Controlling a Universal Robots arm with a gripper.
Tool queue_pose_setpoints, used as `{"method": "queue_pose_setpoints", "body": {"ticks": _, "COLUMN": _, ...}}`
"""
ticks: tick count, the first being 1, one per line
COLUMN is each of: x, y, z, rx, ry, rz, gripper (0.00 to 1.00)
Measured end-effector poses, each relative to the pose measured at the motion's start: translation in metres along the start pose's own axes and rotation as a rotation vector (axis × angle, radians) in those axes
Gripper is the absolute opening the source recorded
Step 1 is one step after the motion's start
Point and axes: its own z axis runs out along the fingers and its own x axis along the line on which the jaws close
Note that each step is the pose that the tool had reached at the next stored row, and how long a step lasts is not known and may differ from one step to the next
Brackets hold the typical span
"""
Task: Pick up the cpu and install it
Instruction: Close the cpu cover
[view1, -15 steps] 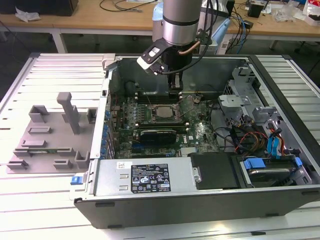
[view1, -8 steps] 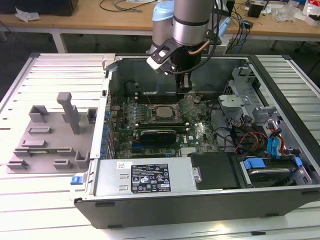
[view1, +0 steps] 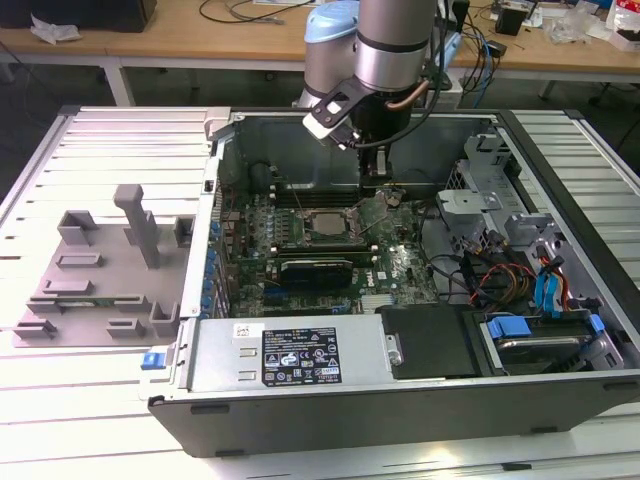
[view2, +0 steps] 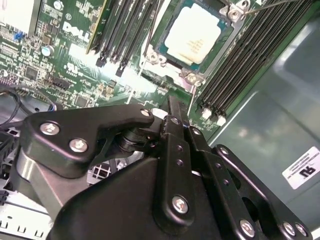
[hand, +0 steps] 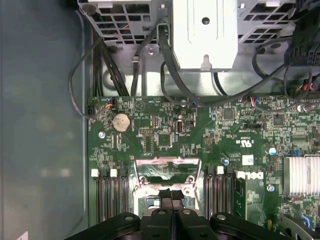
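The cpu (view1: 326, 225) lies flat in the black socket on the green motherboard (view1: 400, 265), shiny silver top up. In the second wrist view the cpu (view2: 193, 37) sits inside the socket's metal frame, a short way beyond my fingertips. My gripper (view1: 384, 190) hangs over the board just to the exterior view's right of the socket, beside the socket's raised metal bracket (view1: 385, 208). In the first wrist view my gripper (hand: 171, 194) is shut with nothing between its fingers, its tip at the edge of the metal bracket (hand: 165, 167).
The open computer case (view1: 330, 410) walls the board in. A grey plastic tray with upright blocks (view1: 100, 270) lies at the exterior view's left. A power supply (view1: 300, 355), a drive cage (view1: 500, 215) and loose cables (view1: 495, 275) crowd the case. Memory slots (view2: 250, 55) flank the socket.
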Motion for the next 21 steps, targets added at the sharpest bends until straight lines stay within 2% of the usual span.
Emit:
{"method": "queue_pose_setpoints", "body": {"ticks": 7, "x": 0.0002, "y": 0.0155, "z": 0.0003, "rx": 0.0, "ry": 0.0, "rz": 0.0, "gripper": 0.11}}
{"method": "queue_pose_setpoints", "body": {"ticks": 9, "x": 0.0003, "y": 0.0223, "z": 0.0004, "rx": 0.0, "ry": 0.0, "rz": 0.0, "gripper": 0.11}}
{"method": "queue_pose_setpoints", "body": {"ticks": 10, "x": 0.0005, "y": 0.035, "z": 0.0007, "rx": 0.0, "ry": 0.0, "rz": 0.0, "gripper": 0.11}}
{"method": "queue_pose_setpoints", "body": {"ticks": 11, "x": 0.0005, "y": 0.0411, "z": 0.0008, "rx": 0.0, "ry": -0.0001, "rz": 0.0, "gripper": 0.11}}
{"method": "queue_pose_setpoints", "body": {"ticks": 12, "x": 0.0006, "y": 0.0435, "z": 0.0009, "rx": 0.0, "ry": 0.0001, "rz": 0.0, "gripper": 0.11}}
{"method": "queue_pose_setpoints", "body": {"ticks": 17, "x": 0.0005, "y": 0.0455, "z": 0.0016, "rx": 0.0, "ry": 0.0, "rz": 0.0, "gripper": 0.11}}
{"method": "queue_pose_setpoints", "body": {"ticks": 21, "x": 0.0005, "y": 0.0469, "z": 0.0098, "rx": 0.0023, "ry": -0.0002, "rz": 0.0, "gripper": 0.11}}
